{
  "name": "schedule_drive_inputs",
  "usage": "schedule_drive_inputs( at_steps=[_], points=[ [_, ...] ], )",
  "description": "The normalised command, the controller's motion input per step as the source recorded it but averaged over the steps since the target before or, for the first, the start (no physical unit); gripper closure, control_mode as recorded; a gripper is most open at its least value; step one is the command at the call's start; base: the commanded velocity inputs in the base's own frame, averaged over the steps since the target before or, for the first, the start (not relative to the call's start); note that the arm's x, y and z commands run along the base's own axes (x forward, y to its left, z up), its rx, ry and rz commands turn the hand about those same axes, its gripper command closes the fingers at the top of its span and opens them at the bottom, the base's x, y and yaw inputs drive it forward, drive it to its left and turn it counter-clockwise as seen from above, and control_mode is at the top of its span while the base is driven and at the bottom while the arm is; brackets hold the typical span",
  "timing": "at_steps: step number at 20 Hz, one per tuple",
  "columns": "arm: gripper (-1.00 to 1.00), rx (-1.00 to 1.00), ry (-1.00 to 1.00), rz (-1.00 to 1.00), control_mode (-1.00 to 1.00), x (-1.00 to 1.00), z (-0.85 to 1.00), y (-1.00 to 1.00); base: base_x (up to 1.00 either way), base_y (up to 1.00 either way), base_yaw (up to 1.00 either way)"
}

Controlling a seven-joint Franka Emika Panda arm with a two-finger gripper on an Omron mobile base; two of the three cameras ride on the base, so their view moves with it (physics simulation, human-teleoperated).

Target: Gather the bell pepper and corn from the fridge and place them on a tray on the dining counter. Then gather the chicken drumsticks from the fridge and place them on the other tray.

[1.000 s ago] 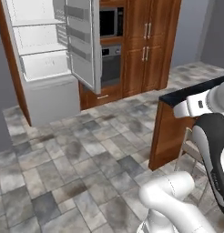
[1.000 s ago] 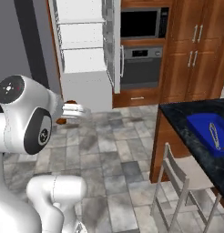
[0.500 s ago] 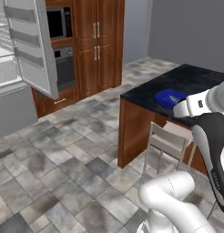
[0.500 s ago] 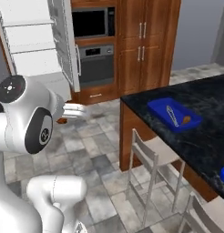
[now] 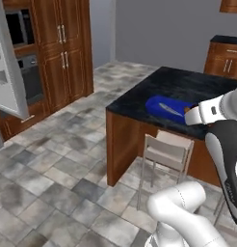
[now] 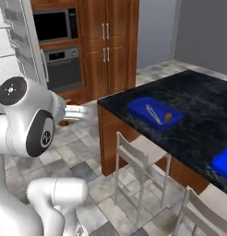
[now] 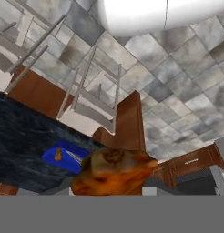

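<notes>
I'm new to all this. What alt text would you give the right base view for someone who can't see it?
A white robot arm fills the left foreground, facing a black stone dining counter with a blue tray holding a silver utensil and a small orange-brown piece. A second blue tray sits at the right edge, two chairs stand alongside, and wood cabinets line the back wall.
</notes>
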Motion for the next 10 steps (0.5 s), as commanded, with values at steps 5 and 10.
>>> schedule_drive_inputs(
  at_steps=[5,10],
  points=[
    [1.00,0.00,0.00,0.00,1.00,0.00,0.00,0.00,0.63,0.90,-0.39],
    [1.00,0.00,0.00,0.00,1.00,0.00,0.00,0.00,0.62,0.88,-0.41]
  ],
)
